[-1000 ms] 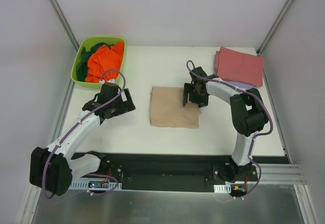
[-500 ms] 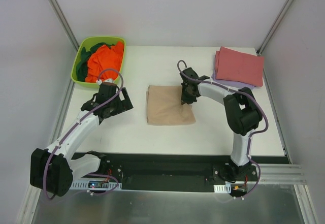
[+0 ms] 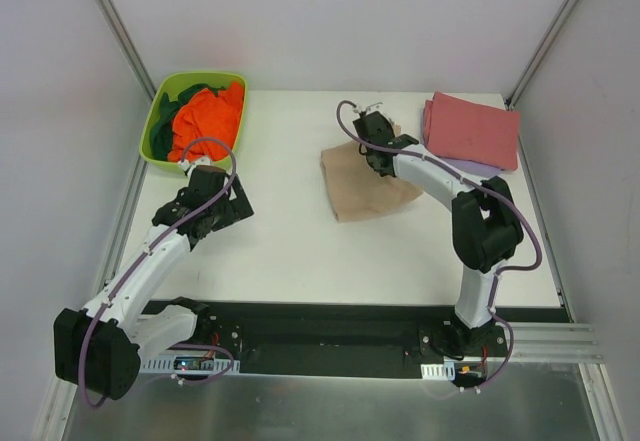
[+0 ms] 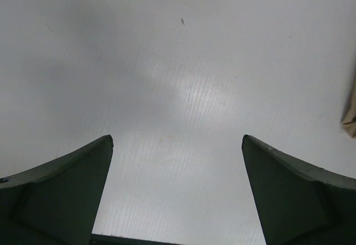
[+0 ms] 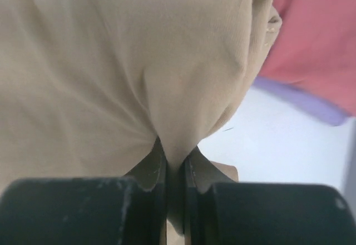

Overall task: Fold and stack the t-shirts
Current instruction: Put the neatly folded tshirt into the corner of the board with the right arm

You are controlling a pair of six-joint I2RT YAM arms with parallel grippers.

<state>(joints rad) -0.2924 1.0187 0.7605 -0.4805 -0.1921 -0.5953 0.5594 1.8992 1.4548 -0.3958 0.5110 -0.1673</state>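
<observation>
Overhead, we see the right arm stretched toward the far middle, its right gripper (image 3: 368, 141) at the far edge of the tan shirt (image 3: 365, 186). The left gripper (image 3: 232, 206) hovers over bare table (image 3: 290, 251), well apart.

Left wrist: we see fingers (image 4: 61, 195) spread wide over open surface.

Right wrist: we find fingers (image 5: 146, 171) clamping a tan fold, the red shirt (image 5: 317, 39) just beyond.

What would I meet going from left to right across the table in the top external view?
lime-green tub → tan t-shirt → dusty red t-shirt
</observation>
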